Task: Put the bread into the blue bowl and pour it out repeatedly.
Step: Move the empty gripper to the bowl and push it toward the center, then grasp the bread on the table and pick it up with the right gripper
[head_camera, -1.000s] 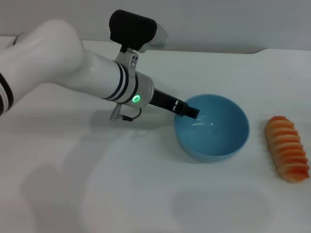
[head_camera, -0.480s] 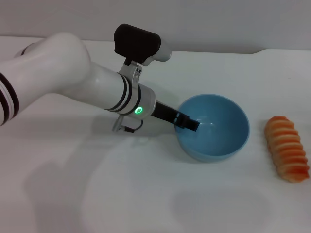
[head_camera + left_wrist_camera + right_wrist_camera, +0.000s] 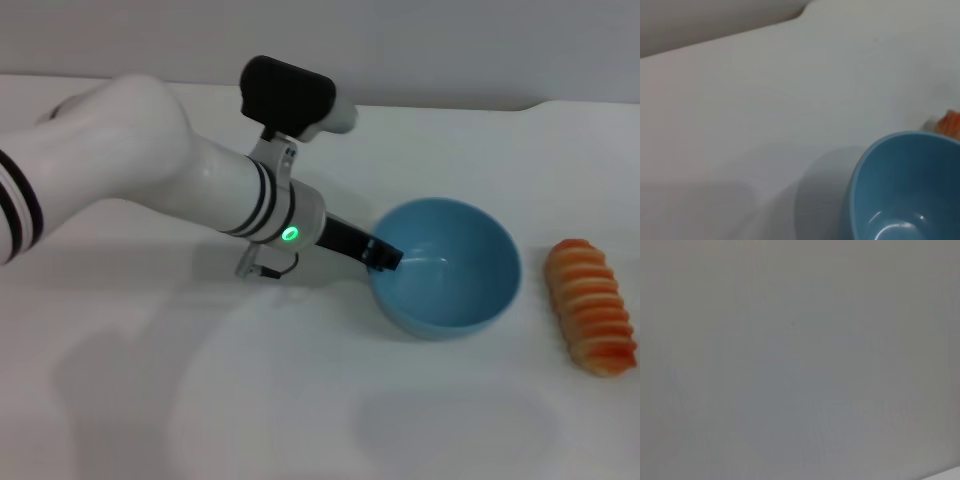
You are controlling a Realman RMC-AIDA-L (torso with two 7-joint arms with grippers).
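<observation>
The left arm reaches in from the left across the white surface (image 3: 300, 420), and the left pincer (image 3: 384, 257) sits at the left rim of the blue bowl (image 3: 450, 290). Its black tip lies over the rim edge, but only one dark finger end shows in the head view; the other is hidden by the bowl's wall, so whether the pincer is clenched on the rim or released cannot be told for certain. The arm's white forearm and black camera block cover the surface behind and to the left of the bowl.

The bowl stands near the middle of the surface, slightly right of centre, its inside bare with only light glints on the bottom. In the left wrist view the blue bowl (image 3: 905, 190) is cut off by the picture's edge, and none of that arm's own fingers appear.

The bread (image 3: 590, 306) lies on the surface to the right of the bowl, apart from it, lengthwise near to far, striped side up. In the left wrist view only a small orange sliver of the bread (image 3: 951, 122) peeks past the bowl's rim.

The right wrist view shows only a plain grey expanse; the right pincer appears in no view.
</observation>
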